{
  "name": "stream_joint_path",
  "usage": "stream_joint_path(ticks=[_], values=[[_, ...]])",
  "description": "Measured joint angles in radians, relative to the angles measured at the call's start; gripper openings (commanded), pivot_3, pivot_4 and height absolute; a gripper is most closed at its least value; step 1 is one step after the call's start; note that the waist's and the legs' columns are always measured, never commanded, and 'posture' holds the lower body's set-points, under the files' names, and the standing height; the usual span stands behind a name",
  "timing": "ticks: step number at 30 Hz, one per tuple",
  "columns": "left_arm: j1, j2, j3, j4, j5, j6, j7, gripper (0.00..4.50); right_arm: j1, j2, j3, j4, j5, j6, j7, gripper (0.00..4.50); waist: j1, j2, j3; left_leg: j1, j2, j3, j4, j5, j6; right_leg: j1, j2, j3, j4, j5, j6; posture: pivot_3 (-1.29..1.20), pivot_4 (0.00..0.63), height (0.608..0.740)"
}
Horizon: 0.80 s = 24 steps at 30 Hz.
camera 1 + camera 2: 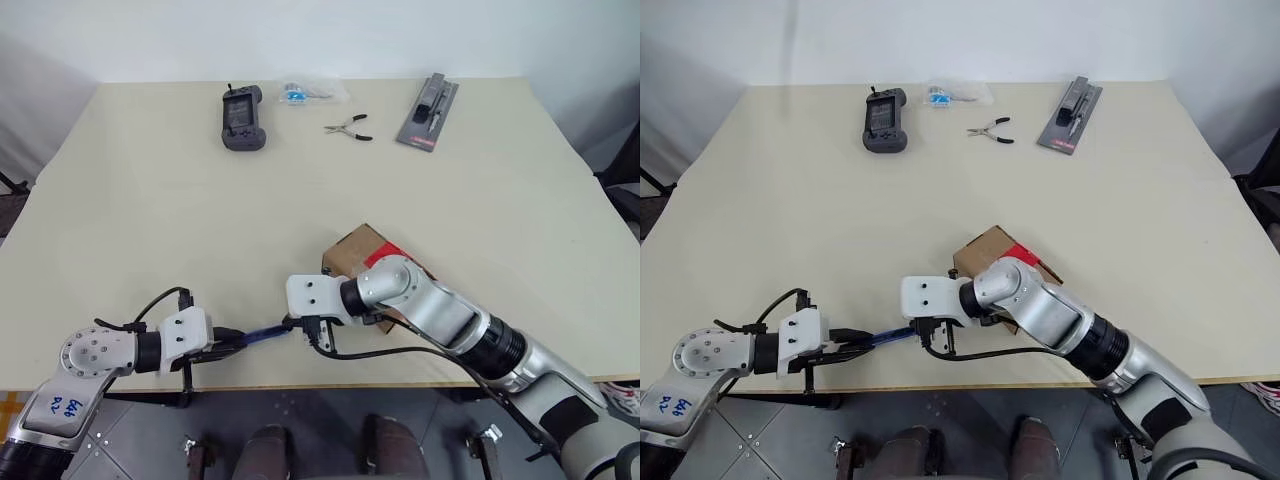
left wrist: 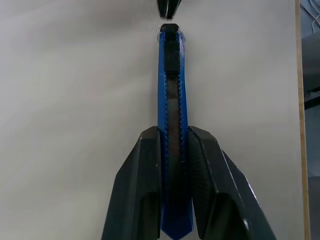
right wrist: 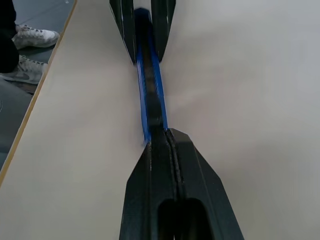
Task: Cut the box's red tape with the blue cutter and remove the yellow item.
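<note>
My left gripper [image 1: 228, 340] is shut on the blue cutter [image 1: 262, 334], which lies low over the table's front edge and points right. In the left wrist view both fingers [image 2: 145, 170] clamp its handle. My right gripper [image 1: 292, 325] is shut, and its tips meet the cutter's far end [image 3: 150, 100]. I cannot tell whether they pinch it. Just behind the right wrist stands the brown box [image 1: 355, 250], partly covered by the arm. The red tape [image 1: 385, 257] shows on its top. The yellow item is hidden.
At the table's far side lie a black handheld device [image 1: 241, 117], a clear bag with a blue part [image 1: 300, 94], black-handled pliers [image 1: 349, 127] and a grey packaged tool [image 1: 428, 112]. A person's shoes [image 3: 30, 35] stand on the floor beyond the table's front edge [image 1: 300, 385].
</note>
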Motion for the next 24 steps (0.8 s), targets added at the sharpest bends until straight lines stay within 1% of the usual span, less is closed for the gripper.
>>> stream_joint_path(ticks=[9,11,13,15,21,24], values=[[0.000,-0.003,0.000,0.000,0.001,0.000,0.008,0.42,-0.001,0.070,-0.002,0.111,-0.072,-0.094,0.074,0.02,0.000,0.000,0.000,0.002,0.001,0.002,0.000,0.000,0.000,0.000,0.002,0.002,0.001,0.000,0.000,0.00,0.150,0.740],[0.000,-0.004,0.000,0.000,0.002,0.000,0.008,0.42,-0.004,0.101,-0.004,0.129,-0.077,-0.101,0.081,0.02,-0.001,0.000,0.000,0.002,0.002,0.002,0.000,0.000,-0.001,0.000,0.002,0.002,0.001,0.000,0.000,0.00,0.150,0.740],[-0.005,-0.008,-0.001,0.000,0.005,0.003,0.009,0.42,-0.009,0.170,-0.004,0.185,-0.083,-0.110,0.084,0.02,-0.002,0.000,0.000,0.002,0.002,0.002,0.000,0.000,-0.001,0.000,0.003,0.002,0.001,0.000,-0.001,0.00,0.150,0.740],[-0.010,-0.016,-0.003,0.000,0.006,0.007,0.010,0.42,-0.017,0.210,-0.002,0.213,-0.088,-0.115,0.088,0.02,0.002,0.000,0.000,0.002,0.003,0.002,0.001,-0.001,-0.001,0.000,0.003,0.003,0.001,0.000,-0.001,0.00,0.150,0.740],[-0.015,-0.027,-0.003,0.000,0.011,0.012,0.016,0.42,-0.033,0.240,-0.019,0.258,-0.096,-0.123,0.103,0.02,0.004,0.000,0.000,0.002,0.003,0.002,0.002,-0.001,-0.001,0.000,0.004,0.003,0.002,0.001,-0.001,0.00,0.150,0.740],[-0.014,-0.053,-0.003,0.000,0.013,0.007,0.033,0.42,-0.029,0.233,-0.103,0.230,-0.057,-0.053,0.097,0.02,0.005,0.000,0.000,0.001,0.004,0.002,0.003,-0.001,-0.002,0.000,0.004,0.003,0.001,0.001,-0.002,0.00,0.150,0.740]])
